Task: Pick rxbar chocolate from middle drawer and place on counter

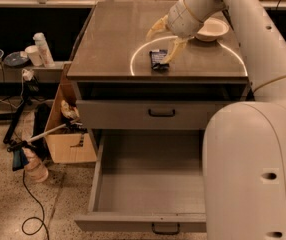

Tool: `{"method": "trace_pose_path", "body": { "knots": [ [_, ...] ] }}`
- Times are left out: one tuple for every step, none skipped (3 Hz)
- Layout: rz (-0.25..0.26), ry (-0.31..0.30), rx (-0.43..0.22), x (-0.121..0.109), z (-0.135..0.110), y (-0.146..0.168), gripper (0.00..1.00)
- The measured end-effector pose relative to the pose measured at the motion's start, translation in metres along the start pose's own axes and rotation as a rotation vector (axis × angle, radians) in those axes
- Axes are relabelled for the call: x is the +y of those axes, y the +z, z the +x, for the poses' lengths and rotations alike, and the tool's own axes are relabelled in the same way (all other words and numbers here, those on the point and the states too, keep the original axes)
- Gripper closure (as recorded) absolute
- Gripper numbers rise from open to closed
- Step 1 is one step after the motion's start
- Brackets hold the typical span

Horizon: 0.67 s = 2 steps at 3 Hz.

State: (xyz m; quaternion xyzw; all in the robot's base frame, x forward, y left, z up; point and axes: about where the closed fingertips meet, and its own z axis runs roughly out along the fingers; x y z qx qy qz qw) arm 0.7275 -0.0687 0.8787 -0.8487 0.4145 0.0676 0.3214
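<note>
- The robot's pale body point(248, 174) fills the right foreground, and its arm point(265, 39) reaches up and across over the cabinet.
- The counter point(108, 34) is the grey-brown top of that cabinet, with a thin white arc point(132, 59) drawn across it.
- The middle drawer point(148, 184) stands pulled well out below. We see only bare grey floor in it, so we judge the picking part done.
- Above it, the other drawer front point(133, 115) sits closed under the counter's edge.
- A cardboard box point(73, 146) stands on the floor to the left of the cabinet.
- A white bowl point(212, 29) rests on the counter behind the arm's wrist, well apart from the bar.
- The gripper point(156, 49) hangs low over the counter with its two fingers spread wide, clasping nothing. One finger point(173, 50) slants down to the bar's right edge; we cannot tell whether it touches.
- The rxbar chocolate point(159, 60) lies flat on the counter, just inside the arc's left side and near the front edge.
- We judge the task all but complete: the bar lies on the counter and free of the grasp. What is left is to lift the gripper clear.
- The wrapper shows pale lettering on its dark face, but we cannot read it, and we find no other legible writing.
</note>
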Motion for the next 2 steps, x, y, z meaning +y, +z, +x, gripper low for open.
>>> {"method": "trace_pose_path", "body": {
  "knots": [
    [0.045,-0.021,0.02,-0.0255,-0.0031,-0.005,0.0],
    [0.045,-0.021,0.02,-0.0255,-0.0031,-0.005,0.0]
  ]
}}
